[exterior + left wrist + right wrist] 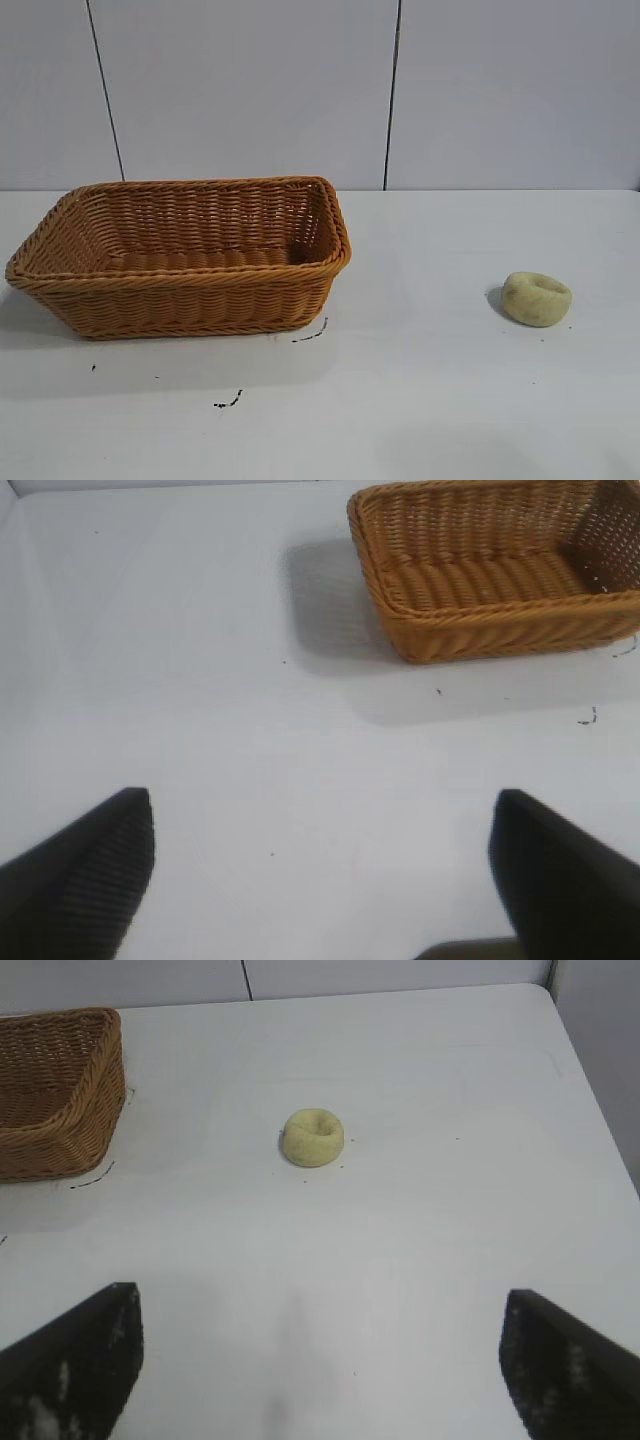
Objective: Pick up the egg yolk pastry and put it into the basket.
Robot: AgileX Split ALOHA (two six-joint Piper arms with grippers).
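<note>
- Sitting on the white table [420, 400], the egg yolk pastry [537, 298] rests alone on the right side of the exterior view, dimple up, well apart from the basket [180, 258]
- the basket stands upright on the left side of the table, its inside bare of any item, with the wall [250, 90] of pale panels behind it
- a few small dark marks [228, 403] lie on the table just in front of the basket and by its near right corner
- the left gripper [320, 870] hangs above bare table with its two dark fingers [85, 875] spread wide, holding nothing; the basket [500, 575] shows farther off in its wrist view
- the right gripper [320, 1360] also has its fingers [570, 1365] spread wide and grips nothing; the pastry [314, 1137] lies ahead of it on the table, untouched, with the basket's corner [55, 1090] off to one side
- neither arm appears in the exterior view
</note>
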